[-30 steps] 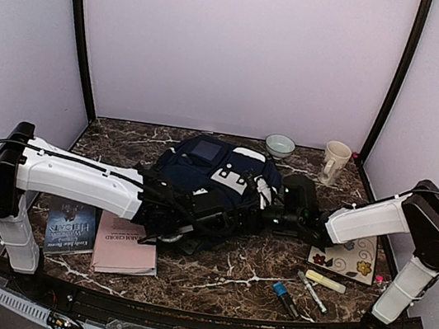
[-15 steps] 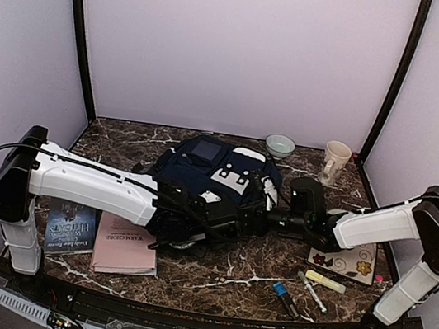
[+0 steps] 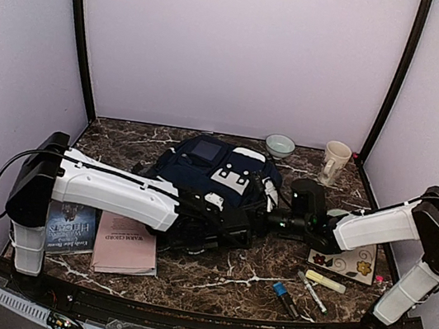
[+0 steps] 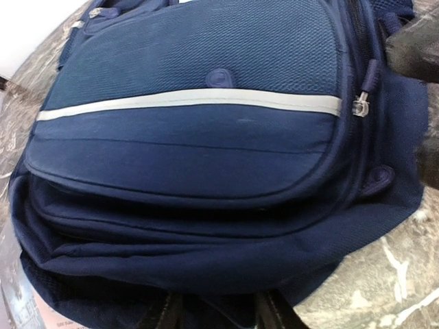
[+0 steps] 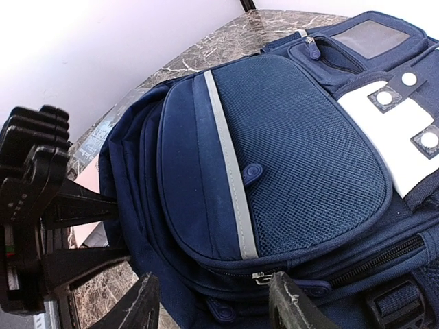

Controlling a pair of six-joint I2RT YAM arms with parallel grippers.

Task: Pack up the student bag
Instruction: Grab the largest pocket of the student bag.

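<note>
The student bag [image 3: 216,172] is a navy backpack lying flat mid-table, with a white stripe [image 4: 192,101] across its front pocket. My left gripper [image 3: 234,227] is at the bag's near bottom edge. In the left wrist view [image 4: 219,308] its fingers stand apart, with the bag's bottom fabric bulging between them. My right gripper [image 3: 268,218] is at the bag's right side. In the right wrist view [image 5: 216,298] it is open, its fingers on either side of the front pocket's zipper pull [image 5: 260,277] and not touching it.
Two books [image 3: 71,229] [image 3: 125,243] lie at the near left, partly under the left arm. A flowered notebook [image 3: 346,260], a yellow highlighter [image 3: 325,280], a pen [image 3: 312,292] and a blue-capped marker [image 3: 282,295] lie at the near right. A bowl [image 3: 279,146] and a mug [image 3: 334,161] stand at the back.
My left arm has reached further right along the bag's near edge. My right gripper has hardly moved, still at the bag's right side.
</note>
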